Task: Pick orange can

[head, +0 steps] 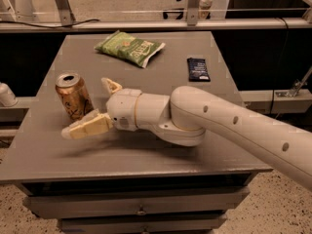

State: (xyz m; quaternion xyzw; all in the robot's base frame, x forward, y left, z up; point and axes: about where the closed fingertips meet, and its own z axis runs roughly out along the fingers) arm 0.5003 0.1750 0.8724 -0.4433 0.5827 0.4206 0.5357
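The orange can [73,95] stands upright on the left part of the grey table [53,162], its silver top showing. My gripper [86,106] is at the can's right side, low over the table, and is open. The near finger [90,126] reaches past the front of the can's base. The far finger [111,86] points up behind and to the right of the can. The can sits partly inside the jaw opening, and I cannot tell whether a finger touches it. My white arm [219,123] comes in from the right.
A green chip bag [129,48] lies at the back middle of the table. A dark flat packet [198,68] lies at the back right. A white object [6,94] sits off the table's left edge. Metal rails [146,26] run behind the table.
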